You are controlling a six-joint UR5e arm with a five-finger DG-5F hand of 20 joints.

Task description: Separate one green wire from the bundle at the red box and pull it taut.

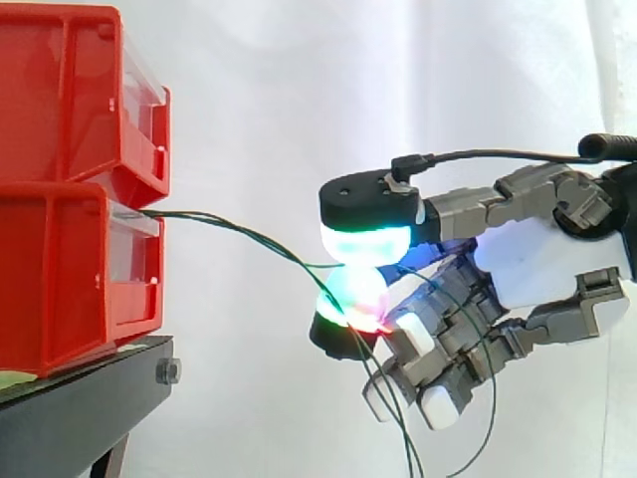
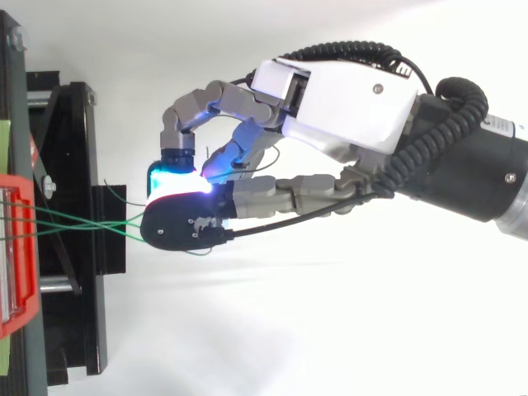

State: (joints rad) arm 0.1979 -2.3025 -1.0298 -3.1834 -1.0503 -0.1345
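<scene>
Thin green wires (image 1: 234, 231) run out of the lower of two stacked red boxes (image 1: 75, 269) toward the right. From above, the green wires (image 2: 78, 224) cross one another between the red box (image 2: 18, 247) and the fingertips. My hand (image 1: 542, 261) comes in from the right, and its glowing thumb and finger pads (image 1: 363, 242) press together on the wires about a hand's width from the box. Past the pinch, the wires drop slack in loops under the curled fingers. From above, my hand (image 2: 346, 107) hides the pinch point under a black fingertip cap.
The red boxes rest on a black stand (image 1: 85, 403), whose black frame (image 2: 70, 231) shows at the left from above. A white curtain fills the background, with free room below and above the hand.
</scene>
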